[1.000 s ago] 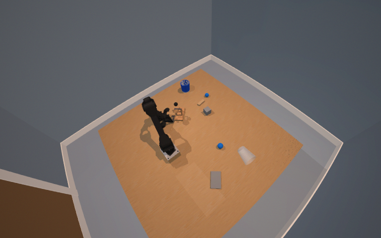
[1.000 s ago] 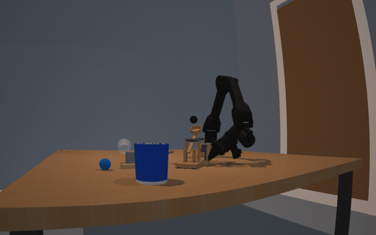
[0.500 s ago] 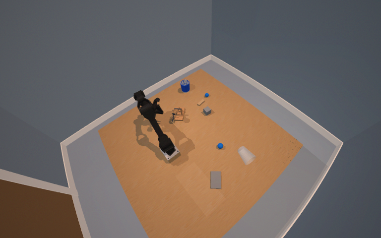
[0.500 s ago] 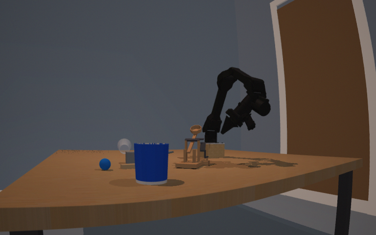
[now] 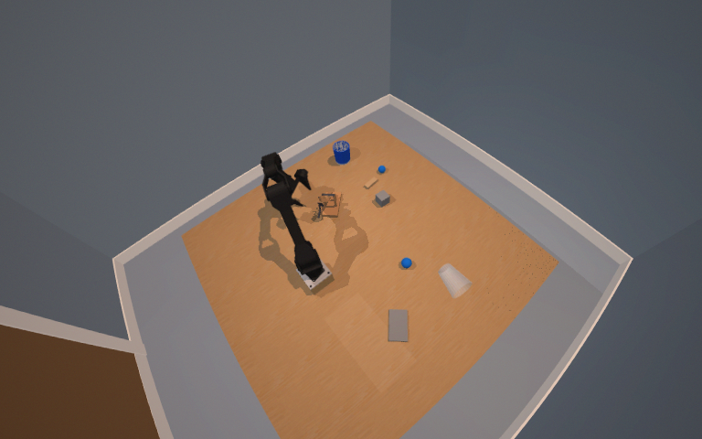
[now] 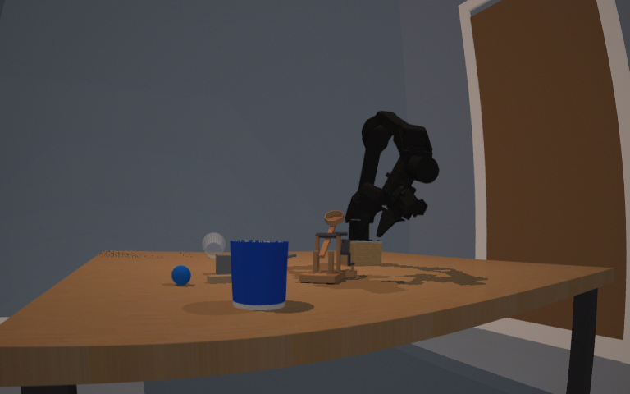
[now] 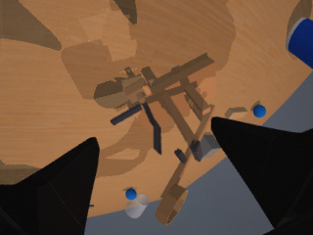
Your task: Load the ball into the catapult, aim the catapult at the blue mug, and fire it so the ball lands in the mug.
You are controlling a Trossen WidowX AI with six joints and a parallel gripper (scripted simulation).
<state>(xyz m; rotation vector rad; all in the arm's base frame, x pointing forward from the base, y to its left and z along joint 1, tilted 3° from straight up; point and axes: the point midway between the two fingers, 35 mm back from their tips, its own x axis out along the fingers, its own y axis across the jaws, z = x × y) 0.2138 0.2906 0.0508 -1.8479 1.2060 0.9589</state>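
Observation:
The wooden catapult (image 5: 338, 209) (image 6: 320, 277) (image 7: 181, 76) stands upright on the table. Its throwing arm is raised, and the cup (image 6: 333, 218) (image 7: 166, 210) at its end shows no ball. The blue mug (image 5: 341, 155) (image 6: 259, 275) (image 7: 303, 43) stands upright beyond the catapult from the arm's base. Whether a ball lies inside it cannot be made out. My gripper (image 5: 305, 197) (image 6: 399, 226) (image 7: 156, 133) is wide open and empty, above and beside the catapult. One blue ball (image 5: 381, 169) (image 6: 180, 275) (image 7: 259, 111) lies near the mug. Another blue ball (image 5: 406, 262) (image 7: 131, 194) lies farther off.
A grey cube (image 5: 382, 198) (image 6: 222, 263) and a thin wooden block (image 5: 370, 182) (image 6: 217, 279) lie near the catapult, on the side of the nearer ball. A clear cup (image 5: 455, 281) (image 6: 213, 245) (image 7: 136, 207) lies on its side. A flat grey slab (image 5: 398, 326) lies beyond the farther ball.

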